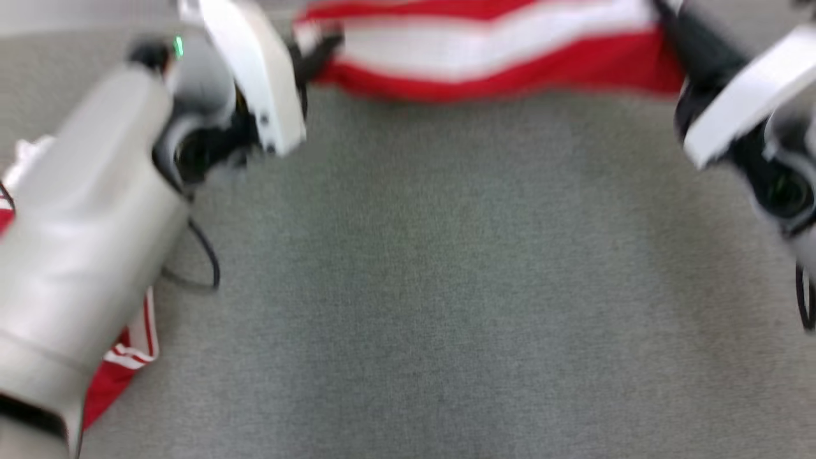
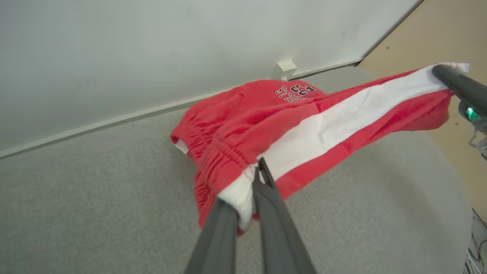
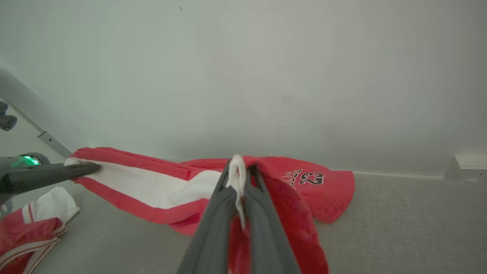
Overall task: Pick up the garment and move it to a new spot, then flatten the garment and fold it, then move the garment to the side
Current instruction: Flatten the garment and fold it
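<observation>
– Under both grippers, what is the biggest thing?
– A grey carpet (image 1: 408,287), running out past the fingertips to a pale wall (image 3: 243,76).

– And the garment?
– The garment (image 1: 484,57) is a pair of red shorts with a broad white stripe. It is stretched between the two grippers at their fingertips. The striped edge is pulled up off the carpet, and the rest sags beyond the fingers toward the wall, where it seems to rest on the carpet.

– Anything else of cloth?
– A second garment (image 1: 127,357), red with white trim, lies crumpled on the carpet under the left forearm, well behind the left gripper's fingers.

– How does the left gripper stand?
– The left gripper (image 2: 258,171) has its long dark fingers pressed together on the white waistband corner, with cloth bunched between them.

– The right gripper?
– The right gripper (image 3: 237,167) pinches the other end of the stripe. A fold of white cloth stands up between its closed fingers.

– Small details?
– Dark lettering (image 3: 306,178) with the number 23 sits on the red cloth just right of the right gripper's fingertips. A green light (image 1: 178,46) glows on the left wrist, behind the fingers
</observation>
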Available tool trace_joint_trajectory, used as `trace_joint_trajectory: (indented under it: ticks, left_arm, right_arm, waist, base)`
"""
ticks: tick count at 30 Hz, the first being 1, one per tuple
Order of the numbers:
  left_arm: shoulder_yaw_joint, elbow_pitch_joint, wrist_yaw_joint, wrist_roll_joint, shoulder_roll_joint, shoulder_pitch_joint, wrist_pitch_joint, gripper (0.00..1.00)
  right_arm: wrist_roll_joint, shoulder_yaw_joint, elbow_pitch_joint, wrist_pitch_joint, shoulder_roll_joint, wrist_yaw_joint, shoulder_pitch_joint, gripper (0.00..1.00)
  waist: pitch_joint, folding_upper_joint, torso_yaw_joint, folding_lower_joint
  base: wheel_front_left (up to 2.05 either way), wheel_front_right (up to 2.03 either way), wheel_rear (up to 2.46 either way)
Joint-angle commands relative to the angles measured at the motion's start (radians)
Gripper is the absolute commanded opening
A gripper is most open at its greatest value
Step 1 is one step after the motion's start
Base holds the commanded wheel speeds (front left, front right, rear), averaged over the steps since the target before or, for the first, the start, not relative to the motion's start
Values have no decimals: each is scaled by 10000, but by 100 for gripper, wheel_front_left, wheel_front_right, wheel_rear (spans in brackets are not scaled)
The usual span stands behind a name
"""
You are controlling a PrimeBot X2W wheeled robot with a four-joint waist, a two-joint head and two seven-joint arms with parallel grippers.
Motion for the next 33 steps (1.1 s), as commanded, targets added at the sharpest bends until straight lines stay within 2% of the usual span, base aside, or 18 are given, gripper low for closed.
trace_joint_trajectory:
  ticks: [1, 3, 11, 16, 19, 25, 29, 33]
  left_arm:
    - [-115, -323, 26, -438, 259, 622, 131, 0]
    - [-215, -493, 28, -654, 382, 949, 244, 0]
    - [-726, -1935, 118, -1711, 1215, 3306, 770, 0]
    - [-796, -3159, 787, -2538, 1627, 4635, 1269, 0]
    - [-806, -4190, 1264, -3041, 2057, 5320, 1658, 0]
    - [-720, -6076, 2178, -3588, 2858, 6249, 1960, 0]
    - [-563, -6610, 2537, -3805, 3059, 6376, 2045, 0]
    - [-392, -6500, 2524, -4029, 2911, 5951, 2241, 0]
  right_arm:
    - [183, 301, -363, 246, -300, -18, 540, 0]
    - [384, 476, -592, 421, -399, -20, 850, 0]
    - [1001, 1755, -2408, 1451, -1698, -18, 2834, 0]
    - [1318, 2089, -3553, 1741, -2716, -18, 3927, 0]
    - [1625, 2169, -4369, 1957, -3412, -18, 4508, 0]
    - [2272, 2190, -5549, 2478, -4695, -18, 5306, 0]
    - [2588, 2015, -5614, 2595, -5023, -18, 5322, 0]
    - [2940, 1726, -5166, 2808, -4908, -18, 4782, 0]
  waist:
    - [-906, 0, -31, -1]
    - [-1115, 0, -27, -1]
    - [-2619, 0, 35, -1]
    - [-3454, 0, 92, -1]
    - [-3820, 0, 105, -1]
    - [-4112, 0, 132, -1]
    - [-3973, 0, 204, -1]
    - [-3469, 0, 369, -1]
  base:
    - [0, 0, 0]
    - [0, 0, 0]
    - [0, 0, 0]
    - [0, 0, 0]
    - [0, 0, 0]
    - [0, 0, 0]
    - [0, 0, 0]
    - [0, 0, 0]
